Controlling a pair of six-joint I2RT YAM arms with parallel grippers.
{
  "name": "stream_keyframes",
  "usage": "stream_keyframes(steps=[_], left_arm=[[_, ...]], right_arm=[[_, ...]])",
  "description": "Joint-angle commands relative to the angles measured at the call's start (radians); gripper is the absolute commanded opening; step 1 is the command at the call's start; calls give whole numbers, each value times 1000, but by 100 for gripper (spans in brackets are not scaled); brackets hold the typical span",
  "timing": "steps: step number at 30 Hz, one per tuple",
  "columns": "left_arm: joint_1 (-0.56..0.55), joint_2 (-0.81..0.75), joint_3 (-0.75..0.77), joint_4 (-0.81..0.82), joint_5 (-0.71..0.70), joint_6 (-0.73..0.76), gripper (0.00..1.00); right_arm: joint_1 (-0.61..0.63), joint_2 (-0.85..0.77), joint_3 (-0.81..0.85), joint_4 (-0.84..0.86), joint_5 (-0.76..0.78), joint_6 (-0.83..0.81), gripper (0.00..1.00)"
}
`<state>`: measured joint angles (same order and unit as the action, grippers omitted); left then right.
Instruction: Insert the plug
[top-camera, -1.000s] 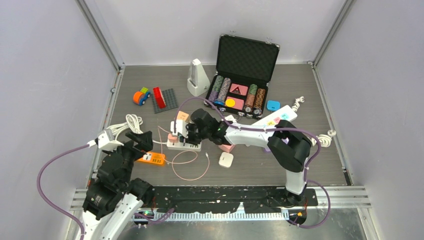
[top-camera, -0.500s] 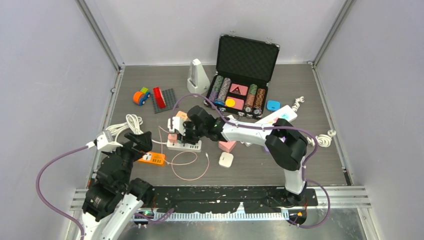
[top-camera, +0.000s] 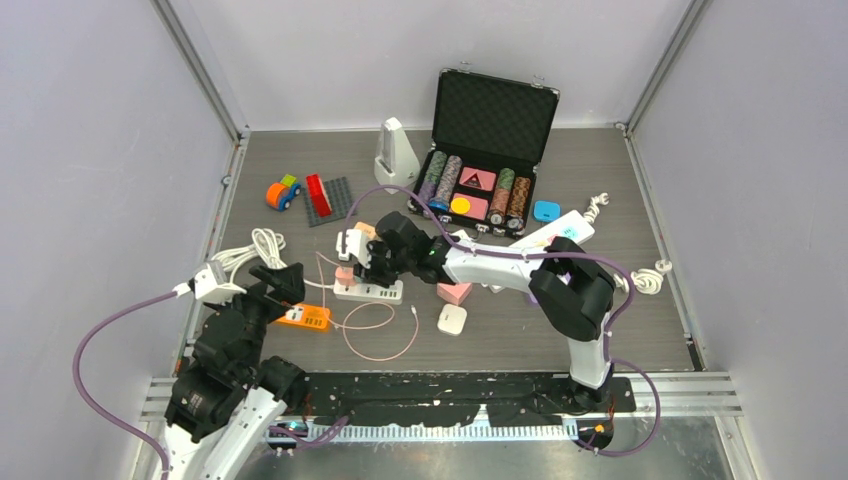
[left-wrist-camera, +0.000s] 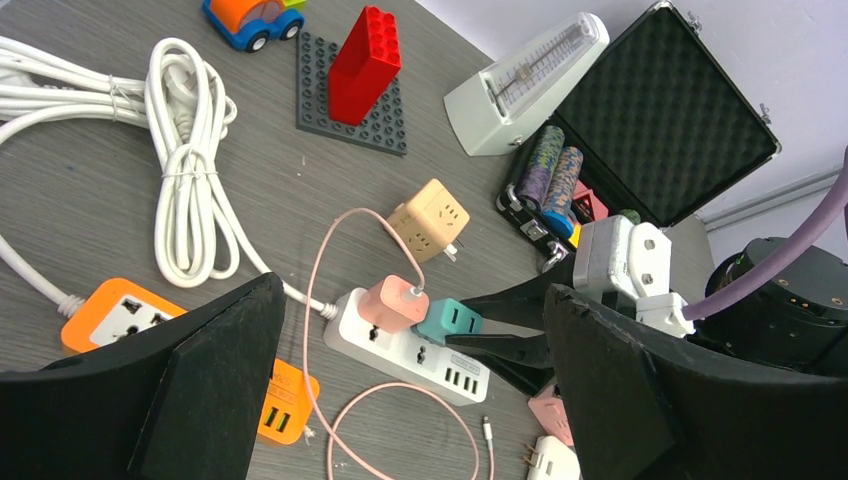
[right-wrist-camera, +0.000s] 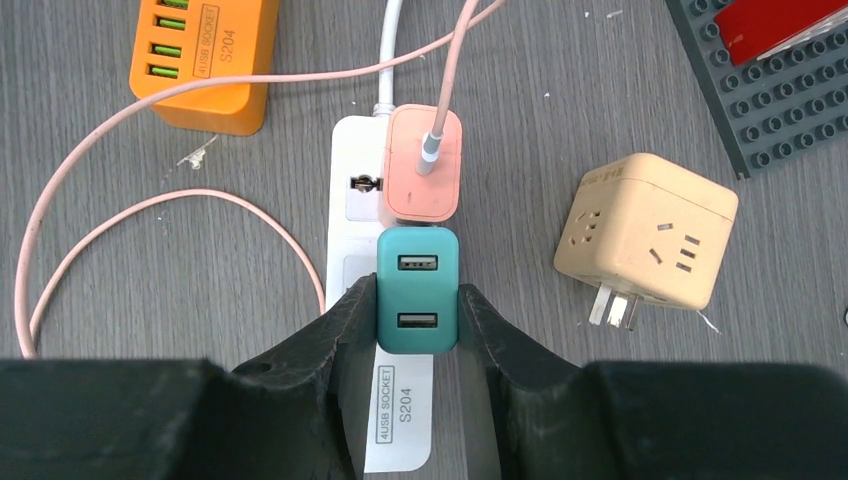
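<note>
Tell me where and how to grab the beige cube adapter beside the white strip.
Come down from above and close the claw on two opposite flat sides of the beige plastic cube adapter. It lies on the table with its metal prongs sticking out sideways, so keep off that face; the parallel faces should probably hold steady.

I log a grey wood-grain table (top-camera: 500, 335) carrying a white power strip (top-camera: 385, 293), an orange power strip (top-camera: 305, 317) just beside it, beige cube adapter (right-wrist-camera: 645, 240), coiled white cord (top-camera: 265, 245), toy car (top-camera: 282, 193), brick plate (top-camera: 340, 203), metronome (top-camera: 395, 158) and an open chip case (top-camera: 495, 110) at the rear.
</note>
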<state>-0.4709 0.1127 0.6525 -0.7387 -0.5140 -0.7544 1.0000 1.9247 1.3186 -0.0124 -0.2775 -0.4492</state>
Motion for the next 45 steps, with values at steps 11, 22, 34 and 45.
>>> stream_keyframes(steps=[11,22,34,45], left_arm=[[3,7,-15,23,-10,-15,100],[3,9,-17,25,-6,-19,100],[3,18,-17,30,1,-23,100],[3,14,-14,28,0,-24,100]], right_arm=[[-4,-30,31,-155,-1,16,5],[-5,-28,16,-161,21,17,5],[-6,-18,43,-228,-6,7,5],[-8,28,-33,-141,-7,63,5]])
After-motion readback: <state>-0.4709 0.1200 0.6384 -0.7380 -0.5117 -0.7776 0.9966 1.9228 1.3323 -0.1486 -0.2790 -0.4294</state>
